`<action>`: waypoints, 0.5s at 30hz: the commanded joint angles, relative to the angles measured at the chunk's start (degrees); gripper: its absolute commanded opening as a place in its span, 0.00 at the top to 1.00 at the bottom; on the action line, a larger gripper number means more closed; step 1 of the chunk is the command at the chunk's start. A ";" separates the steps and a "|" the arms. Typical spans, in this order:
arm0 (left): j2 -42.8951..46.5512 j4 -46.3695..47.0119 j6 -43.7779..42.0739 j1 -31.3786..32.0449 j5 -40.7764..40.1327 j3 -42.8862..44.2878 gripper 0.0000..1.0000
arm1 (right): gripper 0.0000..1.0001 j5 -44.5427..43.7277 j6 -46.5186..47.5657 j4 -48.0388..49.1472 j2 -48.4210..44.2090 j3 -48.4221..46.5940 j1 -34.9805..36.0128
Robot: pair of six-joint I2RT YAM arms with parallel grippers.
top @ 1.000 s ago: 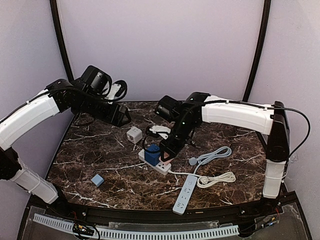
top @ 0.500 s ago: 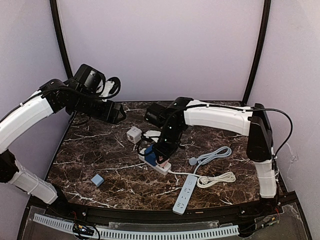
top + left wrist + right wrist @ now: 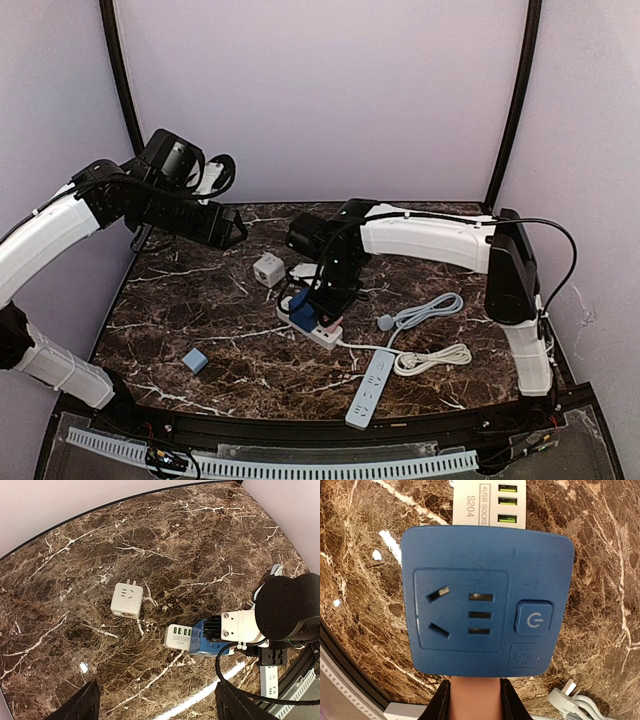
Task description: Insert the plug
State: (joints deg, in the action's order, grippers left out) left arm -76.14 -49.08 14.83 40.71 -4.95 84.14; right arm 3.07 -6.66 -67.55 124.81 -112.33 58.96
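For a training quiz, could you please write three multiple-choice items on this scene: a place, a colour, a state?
1. Where is the white cube adapter? A on the table, apart from the power strip; B on the power strip; C off the table.
2. What colour is the plug held by the right pincer? A red; B blue; C white.
3. How is the left pincer? A shut, empty; B shut on the white cube adapter; C open, empty.
Key: A, it lies alone on bare marble; B, blue fills the right wrist view; C, its fingers stand wide apart with nothing between.
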 commanded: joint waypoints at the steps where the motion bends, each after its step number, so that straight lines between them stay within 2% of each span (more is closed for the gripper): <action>1: 1.68 -1.39 0.55 -0.19 0.63 -1.62 0.20 | 1.00 -0.70 -1.27 -0.29 0.60 0.27 1.46; 9: 1.77 -1.24 0.65 -0.20 1.27 -2.12 0.21 | 1.00 -0.48 -2.26 2.03 1.37 1.58 2.88; 15: 2.11 -1.43 0.69 -0.21 1.47 -2.26 0.21 | 1.00 -3.93 -3.12 2.80 1.89 2.13 3.00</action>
State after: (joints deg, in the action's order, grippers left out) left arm -75.66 -49.41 15.25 40.71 -4.05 82.98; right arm 2.37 -8.40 -66.02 125.56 -110.93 61.52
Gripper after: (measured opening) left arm 0.789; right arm 0.244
